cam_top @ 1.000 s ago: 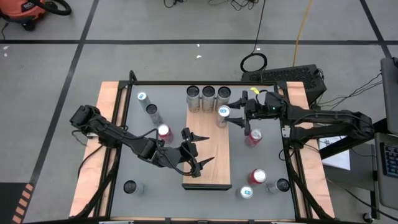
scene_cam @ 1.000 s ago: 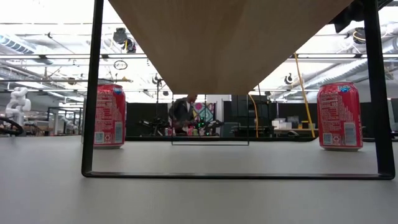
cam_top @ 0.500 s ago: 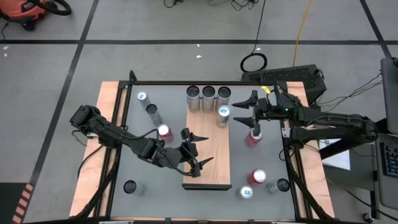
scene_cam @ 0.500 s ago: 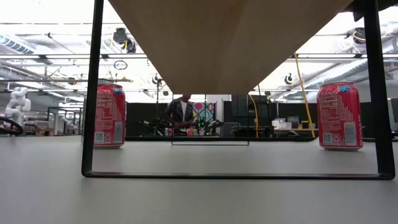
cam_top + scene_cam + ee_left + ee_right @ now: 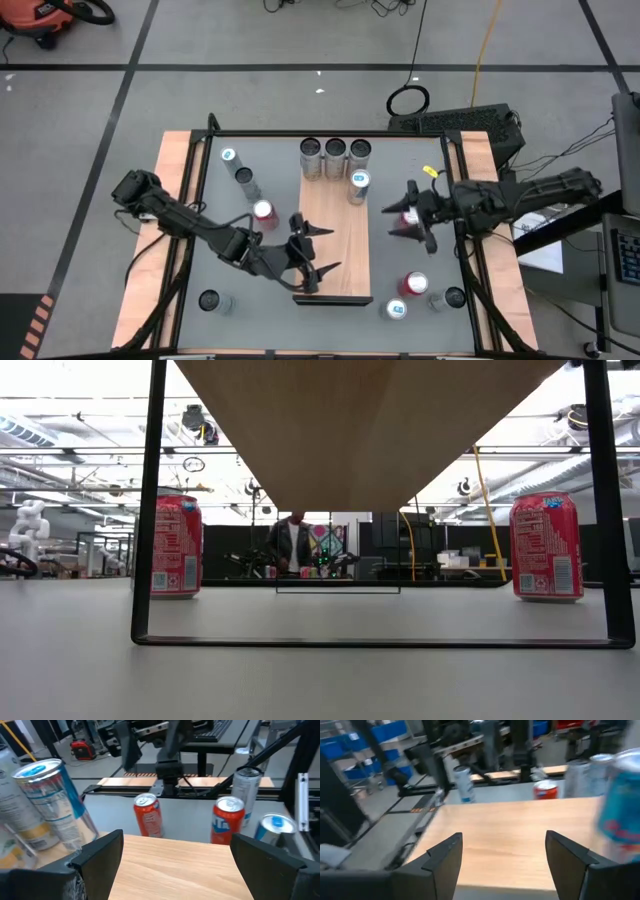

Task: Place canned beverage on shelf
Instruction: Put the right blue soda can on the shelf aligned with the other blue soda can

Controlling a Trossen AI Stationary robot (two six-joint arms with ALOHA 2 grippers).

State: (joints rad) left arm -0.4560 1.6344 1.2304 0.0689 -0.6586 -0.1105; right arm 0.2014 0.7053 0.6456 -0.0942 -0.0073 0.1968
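The long light-brown wood-grain shelf (image 5: 335, 235) carries four cans at its far end. Left gripper (image 5: 312, 248) hovers over it, jaws wide, empty. Right gripper (image 5: 408, 218) gapes empty beside it.

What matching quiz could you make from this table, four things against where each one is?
1 left gripper; 2 right gripper; 3 blue-topped can; 4 three silver cans
A in a row at the shelf's far end
B open, above the tabletop right of the shelf
C just in front of the others on the shelf, by its right edge
D open, above the shelf's near half
Pairs: 1-D, 2-B, 3-C, 4-A
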